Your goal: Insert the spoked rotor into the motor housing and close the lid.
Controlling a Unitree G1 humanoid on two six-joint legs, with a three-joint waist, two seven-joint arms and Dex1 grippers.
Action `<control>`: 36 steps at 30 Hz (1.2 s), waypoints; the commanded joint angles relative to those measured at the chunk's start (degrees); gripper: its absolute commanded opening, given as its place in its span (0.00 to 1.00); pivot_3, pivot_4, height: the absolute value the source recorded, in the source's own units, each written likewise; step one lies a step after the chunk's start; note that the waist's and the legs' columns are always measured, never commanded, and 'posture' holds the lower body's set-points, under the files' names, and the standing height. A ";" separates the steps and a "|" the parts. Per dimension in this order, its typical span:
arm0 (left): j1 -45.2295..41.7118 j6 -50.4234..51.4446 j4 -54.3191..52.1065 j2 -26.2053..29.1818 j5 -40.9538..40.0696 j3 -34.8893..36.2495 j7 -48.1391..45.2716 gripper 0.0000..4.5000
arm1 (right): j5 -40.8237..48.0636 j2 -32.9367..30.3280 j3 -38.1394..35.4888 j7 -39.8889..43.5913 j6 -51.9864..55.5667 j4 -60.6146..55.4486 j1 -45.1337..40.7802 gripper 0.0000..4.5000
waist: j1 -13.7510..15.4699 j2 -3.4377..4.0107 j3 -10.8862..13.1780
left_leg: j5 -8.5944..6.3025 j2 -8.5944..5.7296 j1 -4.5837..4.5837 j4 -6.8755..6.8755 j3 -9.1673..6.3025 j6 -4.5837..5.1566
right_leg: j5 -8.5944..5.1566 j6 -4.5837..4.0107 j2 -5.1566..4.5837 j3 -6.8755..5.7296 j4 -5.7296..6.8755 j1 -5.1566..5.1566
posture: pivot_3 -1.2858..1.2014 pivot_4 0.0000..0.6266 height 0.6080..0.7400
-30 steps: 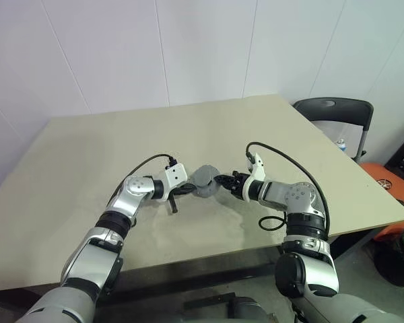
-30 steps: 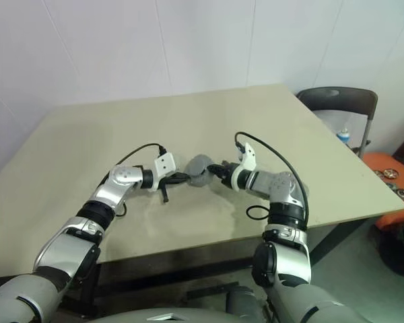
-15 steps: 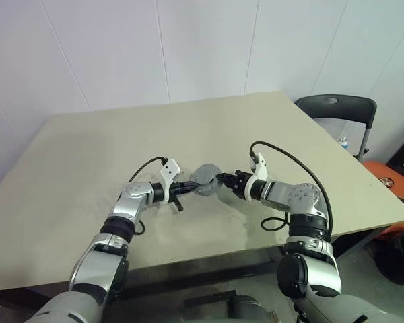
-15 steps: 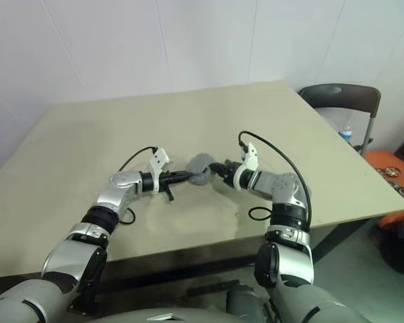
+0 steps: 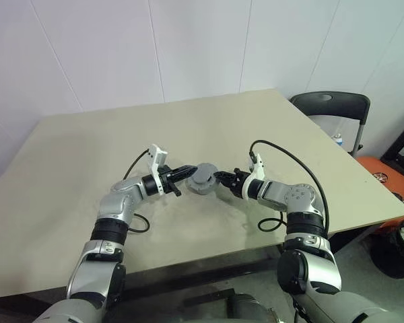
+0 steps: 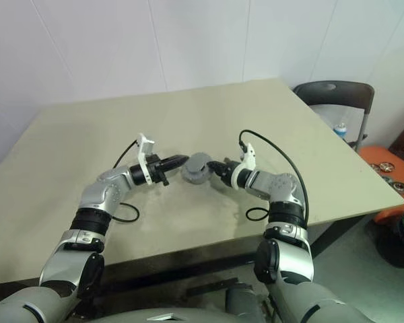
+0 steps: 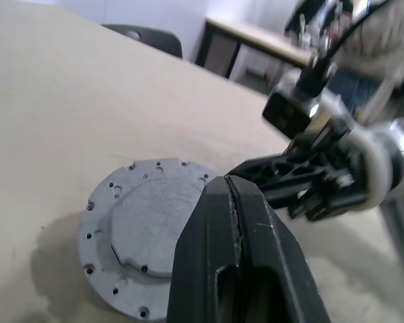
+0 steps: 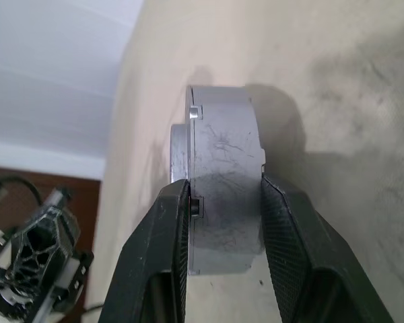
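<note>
While the right tool (image 5: pixel 219 177) clamps the grey motor housing (image 5: pixel 203 177) by its faces, holding it on edge above the table (image 5: pixel 67 155), the left tool (image 5: pixel 186 172) (fingers pressed together) points at its face, just beside it.

From the head we look forward and down with two eyes set side by side, taking in the whole table (image 5: pixel 67 155), both arms and a chair (image 5: pixel 331 108) off to the right; the pair share nearly the same scene, slightly offset. Our left wrist camera sits low and close, facing along the left gripper (image 7: pixel 234 202) toward the right gripper (image 7: pixel 283 178). Our right wrist camera looks very near along its own fingers (image 8: pixel 178 222), and shares the motor housing (image 8: pixel 222 175) with the rest.
</note>
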 commanded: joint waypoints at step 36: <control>0.45 18.34 -3.19 -6.10 -19.46 15.39 19.55 1.00 | 13.44 -0.71 -6.34 0.14 -10.38 1.95 -5.36 0.27 | -0.12 0.09 0.11 | 0.12 -0.12 -1.08 0.02 0.01 -0.22 | 0.11 -0.04 -0.11 0.00 -0.09 -1.05 | 0.52 0.00 1.00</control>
